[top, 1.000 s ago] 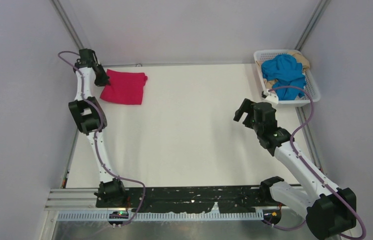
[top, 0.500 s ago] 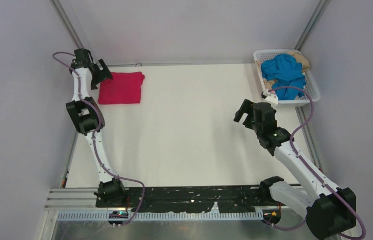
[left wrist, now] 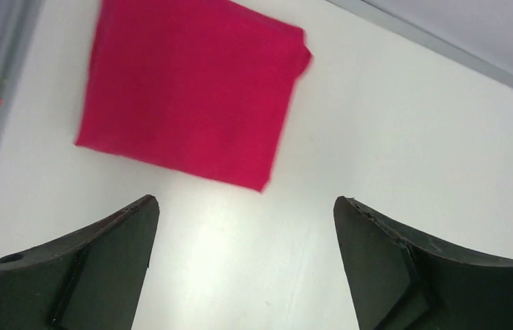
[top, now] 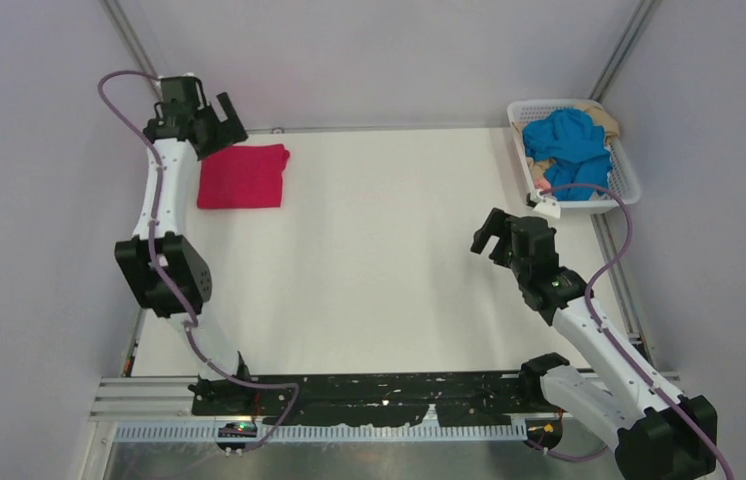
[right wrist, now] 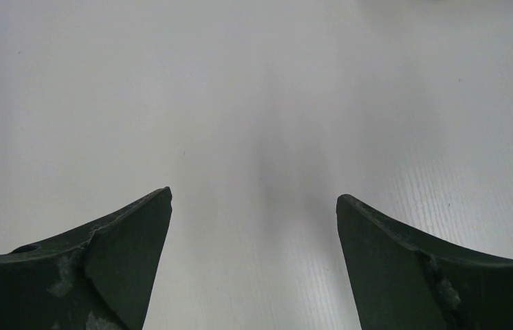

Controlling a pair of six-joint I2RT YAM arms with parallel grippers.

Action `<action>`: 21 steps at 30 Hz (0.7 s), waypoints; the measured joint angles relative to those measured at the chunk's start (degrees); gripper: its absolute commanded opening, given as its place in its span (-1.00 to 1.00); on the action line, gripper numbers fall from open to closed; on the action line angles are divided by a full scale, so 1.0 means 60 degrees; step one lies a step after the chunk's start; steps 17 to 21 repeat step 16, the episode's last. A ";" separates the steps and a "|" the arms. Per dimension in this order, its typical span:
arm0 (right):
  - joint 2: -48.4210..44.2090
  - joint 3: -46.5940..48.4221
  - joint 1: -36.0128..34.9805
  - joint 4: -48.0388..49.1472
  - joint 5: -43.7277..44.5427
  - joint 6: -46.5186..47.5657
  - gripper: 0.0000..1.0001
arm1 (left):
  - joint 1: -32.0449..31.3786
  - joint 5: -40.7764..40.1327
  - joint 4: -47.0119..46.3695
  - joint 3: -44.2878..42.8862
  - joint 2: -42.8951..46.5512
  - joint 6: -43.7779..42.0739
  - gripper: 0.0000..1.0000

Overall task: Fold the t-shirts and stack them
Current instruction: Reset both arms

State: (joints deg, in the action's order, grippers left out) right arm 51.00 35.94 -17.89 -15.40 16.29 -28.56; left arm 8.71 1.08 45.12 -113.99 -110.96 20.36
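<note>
The crimson-pink t-shirt (top: 241, 176) lies folded into a flat rectangle at the table's far left; in the left wrist view the shirt (left wrist: 192, 89) sits ahead of the fingers. My left gripper (top: 221, 120) hangs above the shirt's far left corner, open and holding nothing (left wrist: 245, 201). The blue t-shirt (top: 569, 140) is crumpled in the white basket (top: 629, 182) at the far right, with the beige t-shirt (top: 606, 118) under and behind it. My right gripper (top: 487, 235) is open over bare table right of centre, with only the tabletop between its fingers (right wrist: 254, 194).
Metal frame posts and grey walls close in the table on the left, right and back. A purple cable loops from the right arm up to the basket's near edge (top: 547, 207). The arm bases stand on the black rail (top: 379, 395) at the near edge.
My left gripper opened, let go of the crimson-pink shirt and rose back from it; the shirt now lies flat and square. The right arm shifted slightly nearer.
</note>
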 measured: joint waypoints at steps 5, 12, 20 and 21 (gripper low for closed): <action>-0.0652 -0.0484 0.0000 0.0004 -0.0277 0.0182 0.90 | -0.2124 -0.0605 -0.1676 0.5096 0.4116 0.0590 0.99; -0.1406 -0.1137 0.0000 0.0051 -0.0401 0.0251 0.90 | -0.4470 -0.2226 -0.2801 0.9646 0.7355 0.1147 0.99; -0.1566 -0.1370 0.0000 0.0058 -0.0372 0.0288 0.90 | -0.5621 -0.2816 -0.3264 1.2229 0.9307 0.1650 0.99; -0.1566 -0.1370 0.0000 0.0058 -0.0372 0.0288 0.90 | -0.5621 -0.2816 -0.3264 1.2229 0.9307 0.1650 0.99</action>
